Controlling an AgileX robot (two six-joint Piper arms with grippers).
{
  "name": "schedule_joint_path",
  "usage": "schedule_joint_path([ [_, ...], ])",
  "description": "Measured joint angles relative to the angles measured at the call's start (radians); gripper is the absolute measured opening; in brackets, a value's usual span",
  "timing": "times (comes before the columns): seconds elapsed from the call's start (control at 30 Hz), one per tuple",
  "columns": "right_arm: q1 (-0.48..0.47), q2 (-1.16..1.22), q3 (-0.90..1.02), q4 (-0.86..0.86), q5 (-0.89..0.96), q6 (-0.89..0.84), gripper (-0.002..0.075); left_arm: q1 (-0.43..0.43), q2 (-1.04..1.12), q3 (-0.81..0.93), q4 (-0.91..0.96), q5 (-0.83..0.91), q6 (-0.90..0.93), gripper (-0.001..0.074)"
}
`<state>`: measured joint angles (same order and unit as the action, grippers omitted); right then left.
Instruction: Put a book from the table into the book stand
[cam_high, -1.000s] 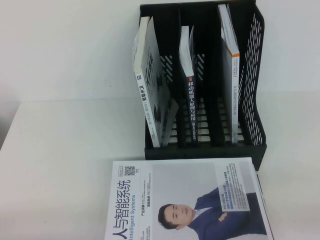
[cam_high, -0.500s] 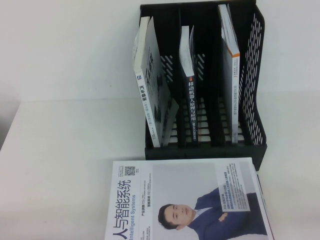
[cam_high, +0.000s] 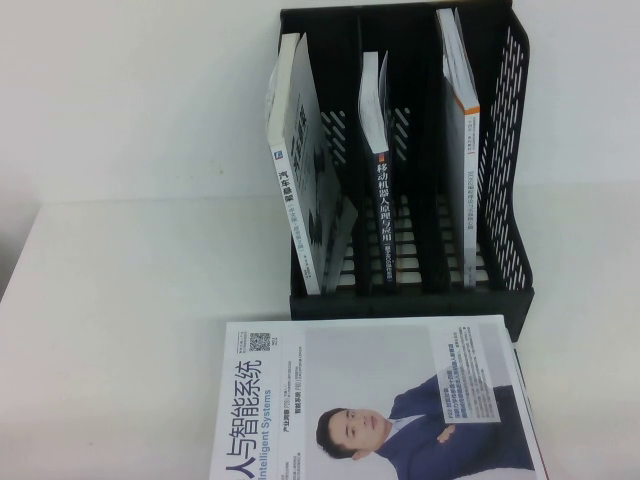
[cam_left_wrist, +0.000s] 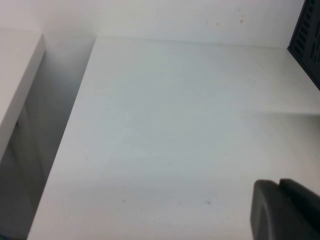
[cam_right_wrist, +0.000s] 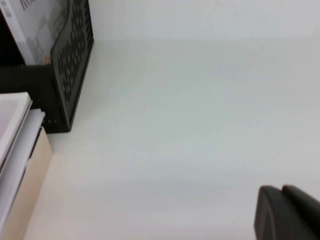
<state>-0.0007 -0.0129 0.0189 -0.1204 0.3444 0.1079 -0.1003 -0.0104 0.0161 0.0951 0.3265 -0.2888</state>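
Three books already stand upright in the black book stand (cam_high: 500, 200), one per slot, while the magazine-like book (cam_high: 380, 400) lies flat on a stack of other books just in front of it, unmoved over the last second, so by my reading the pick has not begun. Each wrist view shows only a dark corner of the left end effector (cam_left_wrist: 287, 210) and right end effector (cam_right_wrist: 287, 212) above bare worktop, and both are pressed together.

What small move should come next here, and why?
Probably bring one arm toward the magazine lying flat before the book stand: nothing is gripped, and both the left gripper and right gripper hang over bare table off to the sides.
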Motion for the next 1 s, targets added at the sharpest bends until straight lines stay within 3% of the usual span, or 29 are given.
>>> schedule_joint_path([
  [1.0,-0.004,0.000,0.000,0.010,0.006,-0.090,-0.0003,0.000,0.000,0.000,0.000,0.000,0.000,-0.0001],
])
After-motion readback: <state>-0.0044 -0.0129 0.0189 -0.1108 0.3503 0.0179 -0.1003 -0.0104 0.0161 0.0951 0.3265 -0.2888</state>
